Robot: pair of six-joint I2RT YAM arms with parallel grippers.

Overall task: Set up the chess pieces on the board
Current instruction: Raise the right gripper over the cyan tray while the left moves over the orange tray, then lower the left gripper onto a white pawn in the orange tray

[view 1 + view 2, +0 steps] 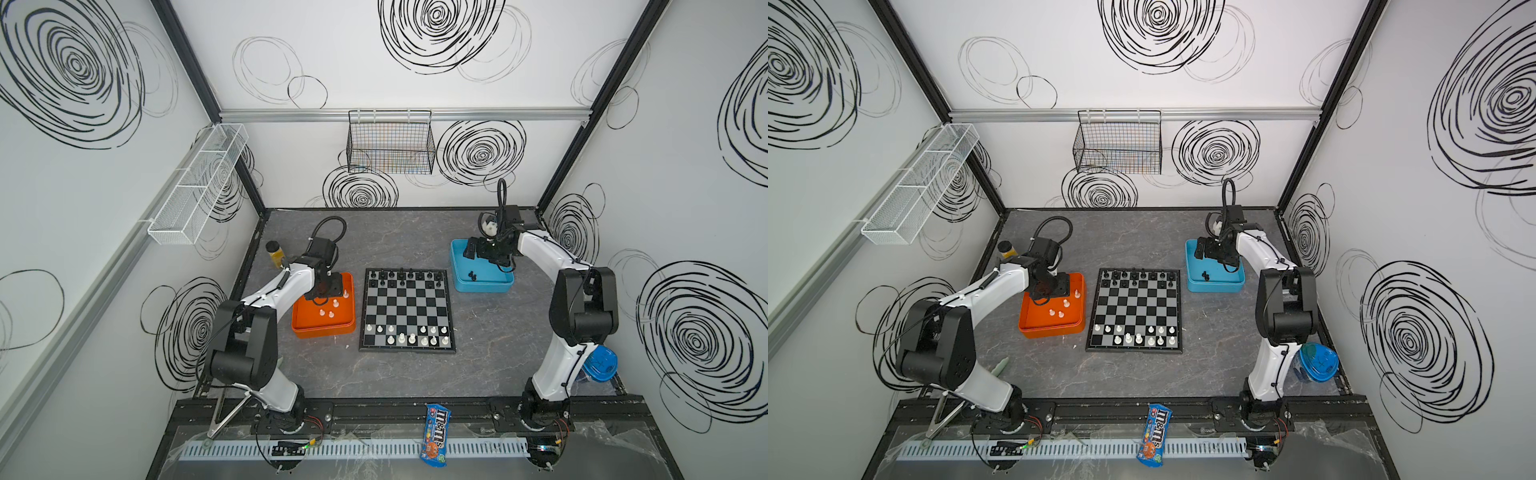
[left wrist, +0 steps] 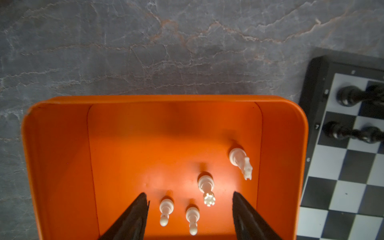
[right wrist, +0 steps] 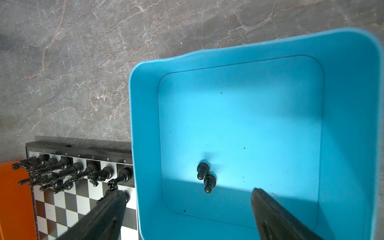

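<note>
Black and silver-grey checks on the board, thin black frame. Glossy white chess pieces along one edge of the board, black chess pieces along the opposite edge. Left of the board, orange tray with white pieces; right of the board, blue tray with two black pawns. Grey desk, marbled with pale and rusty veins. White walls, black scribbled swirls.

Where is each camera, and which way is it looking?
Top views: high above the front, looking down on the table; left arm and right arm show.
Left wrist: on the left arm, looking down into the orange tray; the left hand shows, open.
Right wrist: on the right arm, looking down into the blue tray; the right hand shows, open.
Shared: both wrist views catch the board.
</note>
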